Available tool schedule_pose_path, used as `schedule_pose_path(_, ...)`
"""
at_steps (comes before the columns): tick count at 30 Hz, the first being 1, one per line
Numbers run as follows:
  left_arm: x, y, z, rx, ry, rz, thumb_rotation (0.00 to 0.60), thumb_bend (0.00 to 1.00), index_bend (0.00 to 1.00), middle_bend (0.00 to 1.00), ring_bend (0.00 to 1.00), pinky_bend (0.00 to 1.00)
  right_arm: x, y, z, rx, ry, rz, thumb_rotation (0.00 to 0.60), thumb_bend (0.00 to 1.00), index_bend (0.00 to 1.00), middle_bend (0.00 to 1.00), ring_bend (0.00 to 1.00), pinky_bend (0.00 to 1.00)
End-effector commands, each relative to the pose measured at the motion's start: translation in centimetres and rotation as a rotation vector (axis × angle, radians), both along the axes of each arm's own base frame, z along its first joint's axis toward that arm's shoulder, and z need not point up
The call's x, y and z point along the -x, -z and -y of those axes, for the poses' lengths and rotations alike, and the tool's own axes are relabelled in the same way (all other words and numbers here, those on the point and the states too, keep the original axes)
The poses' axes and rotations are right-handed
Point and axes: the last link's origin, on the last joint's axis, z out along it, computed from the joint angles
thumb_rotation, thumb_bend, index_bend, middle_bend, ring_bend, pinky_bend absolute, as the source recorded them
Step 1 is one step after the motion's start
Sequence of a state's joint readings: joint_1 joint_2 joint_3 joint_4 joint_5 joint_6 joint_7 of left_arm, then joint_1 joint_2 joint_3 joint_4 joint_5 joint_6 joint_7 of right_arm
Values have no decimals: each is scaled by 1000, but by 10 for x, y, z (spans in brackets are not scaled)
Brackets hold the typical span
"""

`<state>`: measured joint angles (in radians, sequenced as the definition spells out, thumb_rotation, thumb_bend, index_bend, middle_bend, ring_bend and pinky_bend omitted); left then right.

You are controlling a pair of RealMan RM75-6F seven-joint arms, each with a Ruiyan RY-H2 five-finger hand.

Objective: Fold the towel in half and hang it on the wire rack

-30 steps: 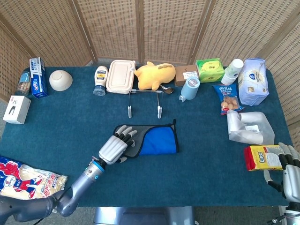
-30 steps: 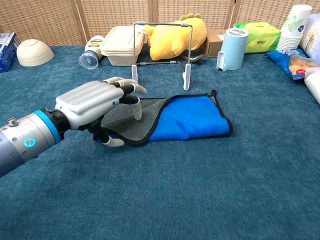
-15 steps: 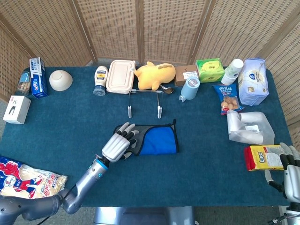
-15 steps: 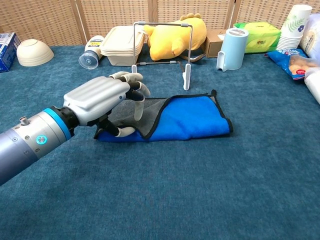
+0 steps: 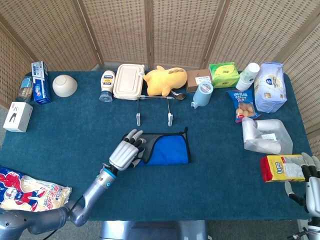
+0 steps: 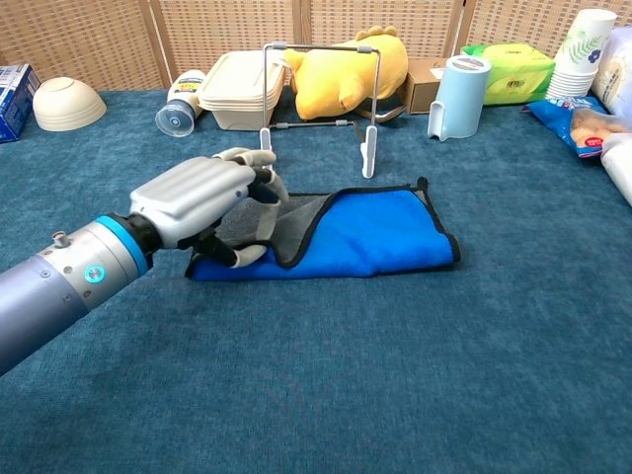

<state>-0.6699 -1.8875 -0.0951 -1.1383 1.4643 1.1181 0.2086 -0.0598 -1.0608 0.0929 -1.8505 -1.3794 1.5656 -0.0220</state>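
Towel (image 6: 375, 237) is gripped at its left end by the left hand (image 6: 202, 202): fingers are curled down over the grey flap, thumb is tucked under the edge, so the cloth looks pinched between them. In the head view the same hand (image 5: 125, 152) is seen lying over the towel's (image 5: 167, 148) left side, forearm running back toward the near-left table corner. The towel is laid flat on the blue tablecloth (image 6: 395, 375), roughly mid-table, w/ blue face up on the right and grey underside turned over at the left; a black hem is seen along the fold line.

Just behind the towel, apart from it, the wire rack (image 6: 321, 99) is stood upright, bar bare; nothing is hung on it yet. Behind the rack a yellow plush toy (image 6: 346, 69), a cream lunch box (image 6: 237, 89) and a light-blue cup (image 6: 459, 94) are lined up.

Right hand (image 5: 311, 185) is seen only at the far-right edge of the head view, beside a yellow packet (image 5: 282, 167); fingers are held apart, nothing is held, as far as can be made out.

Progress, judged: fold is still under way, and edges aren't shown squared up. Still left: finish the fold, lift, carry to rack, drape over the bar. The grip is likely to need firming before the lift, else the grey layer could be dropped open.
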Motion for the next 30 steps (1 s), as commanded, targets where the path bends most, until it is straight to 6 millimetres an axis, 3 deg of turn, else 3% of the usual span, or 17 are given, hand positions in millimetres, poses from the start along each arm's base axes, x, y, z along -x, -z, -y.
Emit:
schedule_pose_path(1,12,-7,-1,-7,-91,64,600,537,656,300,32,0,0,1,1,-2,-1,2,600,348,231,110,0,0)
schedule_pose_path(13,31,-21,-2,-71,-246,205,600,510,595,307,45,0,0,4,4,-14,-6,5,600,348,231,110,0,0)
schedule_pose_path(30,33,-22,-14,-159,-262,120,600,490,481,228,0,0,0,-1,-1,3,2,2,600,348,230,110,0,0)
